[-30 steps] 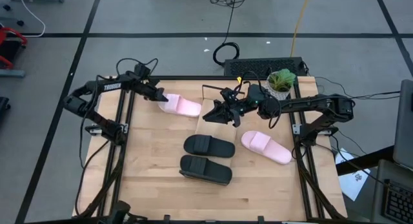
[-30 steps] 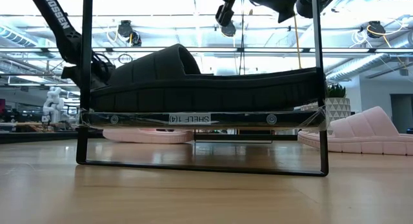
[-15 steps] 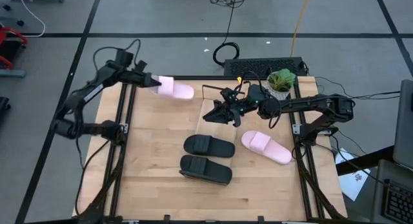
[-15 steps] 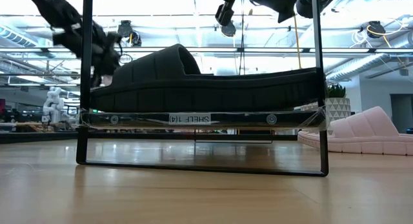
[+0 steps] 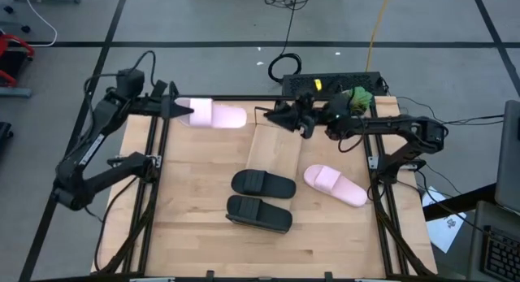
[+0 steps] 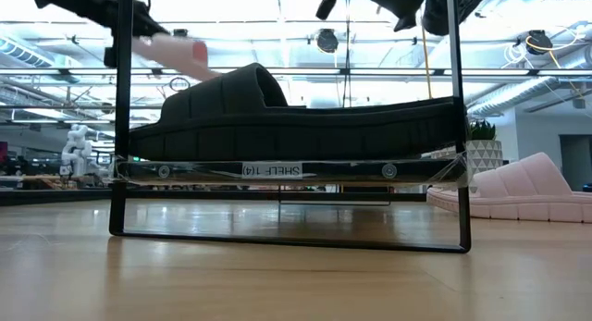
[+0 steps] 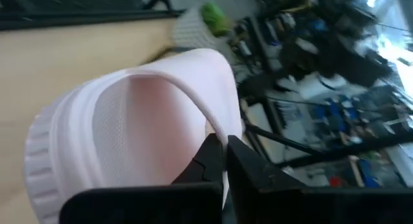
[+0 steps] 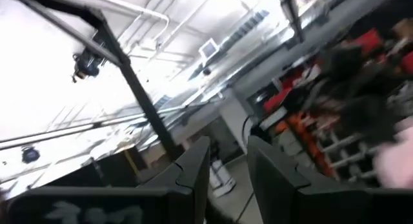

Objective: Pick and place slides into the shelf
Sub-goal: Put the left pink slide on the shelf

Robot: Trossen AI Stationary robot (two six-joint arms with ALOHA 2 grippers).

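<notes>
We see the left end effector (image 5: 185, 113) clenched on a pink slide (image 5: 213, 114), lifted above the bench's (image 5: 195, 201) far-left corner; the right end effector (image 5: 275, 114) hovers released near the far edge.

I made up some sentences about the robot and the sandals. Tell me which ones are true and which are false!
1. The left end effector holds a pale pink rubbery slide sandal up in the air. True.
2. Both black rubbery slide sandals lie side by side on the raised shelf. True.
3. The right end effector grips a black sandal. False: it is open and holds nothing.
4. The second pale pink sandal is stacked on the black ones. False: it lies apart from them, nearer the right arm.
5. A small green potted plant stands at the table's far right corner. True.
</notes>
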